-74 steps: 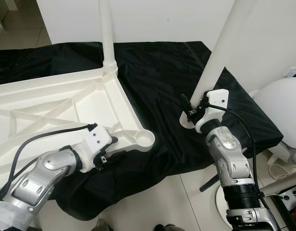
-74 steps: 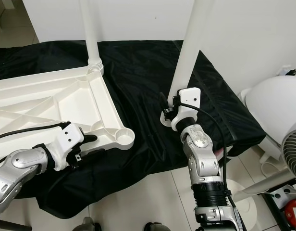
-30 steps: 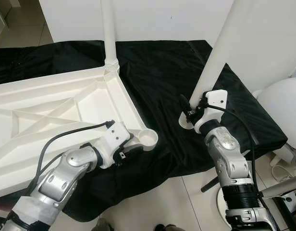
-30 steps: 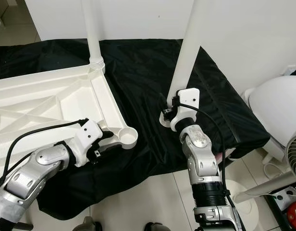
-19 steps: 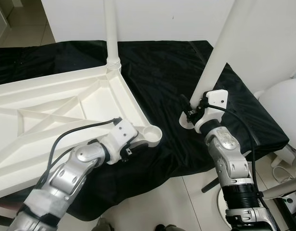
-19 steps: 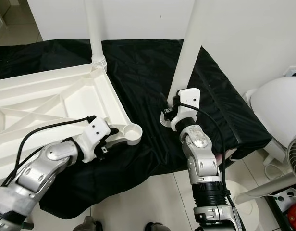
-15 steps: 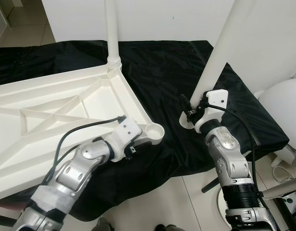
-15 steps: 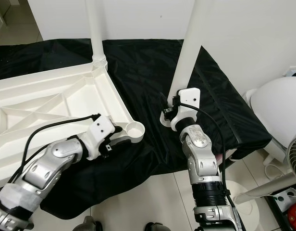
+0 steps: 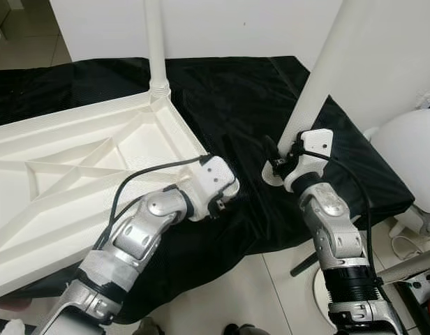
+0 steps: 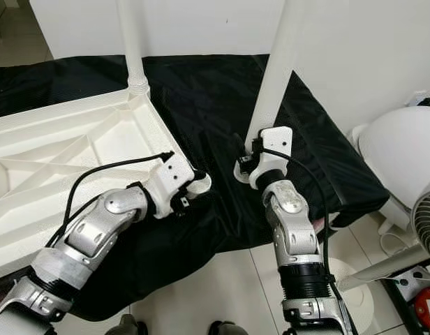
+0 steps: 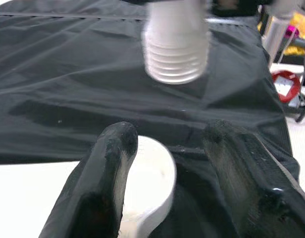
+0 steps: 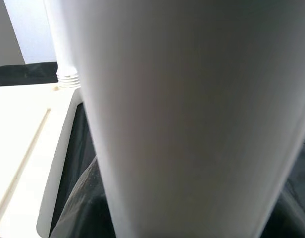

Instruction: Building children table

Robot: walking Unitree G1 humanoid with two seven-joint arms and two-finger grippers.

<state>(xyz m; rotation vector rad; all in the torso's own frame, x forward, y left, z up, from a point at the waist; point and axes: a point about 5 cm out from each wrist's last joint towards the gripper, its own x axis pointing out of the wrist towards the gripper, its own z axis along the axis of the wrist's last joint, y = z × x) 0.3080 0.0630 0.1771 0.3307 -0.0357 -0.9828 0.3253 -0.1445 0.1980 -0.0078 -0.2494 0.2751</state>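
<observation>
Now, upturned white tabletop point(image 9: 75, 167) lying on black cloth point(image 9: 236, 105), one leg point(image 9: 156, 42) standing screwed into far corner. Left gripper point(image 11: 167, 163) sitting at near corner socket point(image 11: 150, 183), fingers point(image 11: 110, 163) spread apart, straddling socket rim. Right gripper point(image 9: 278, 165) clamping loose leg point(image 9: 320, 70) near its threaded end (thread showing clearly in left wrist view), leg tilting upward, its end some way off from socket, not touching. Fan point(image 10: 428, 230) standing off at right.
</observation>
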